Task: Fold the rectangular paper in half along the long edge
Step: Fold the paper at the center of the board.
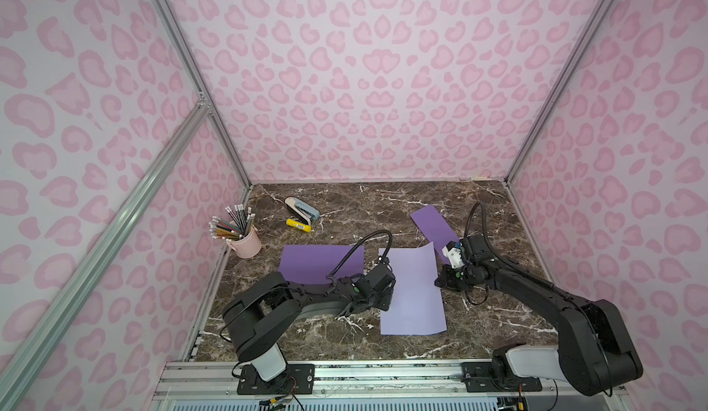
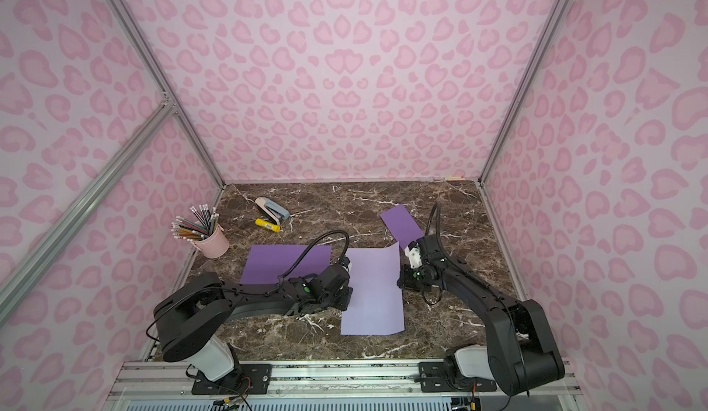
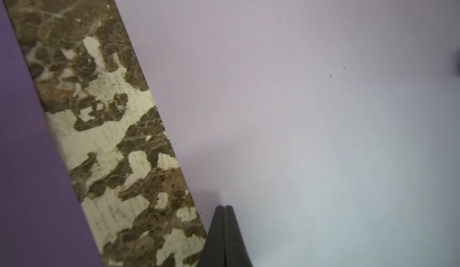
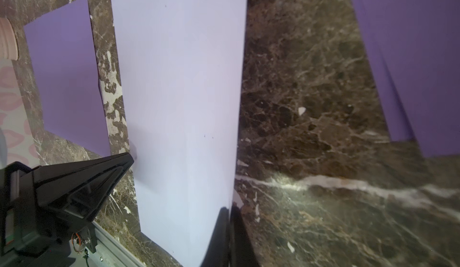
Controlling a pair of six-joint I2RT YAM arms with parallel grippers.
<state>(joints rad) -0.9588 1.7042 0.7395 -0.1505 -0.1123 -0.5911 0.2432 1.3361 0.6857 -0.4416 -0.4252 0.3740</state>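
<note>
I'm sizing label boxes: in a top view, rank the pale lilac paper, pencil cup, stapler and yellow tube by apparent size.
1. pale lilac paper
2. pencil cup
3. stapler
4. yellow tube
Cup and stapler look close.

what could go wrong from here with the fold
1. The right gripper is shut at a long edge of the pale lilac rectangular paper, whose far corner curls up; pulling from that one spot could skew the crease.
2. The left gripper, shut, sits just at the opposite edge; if it pins weakly, the paper may slide on the brown marble table toward the dark purple sheet beside it.
</note>
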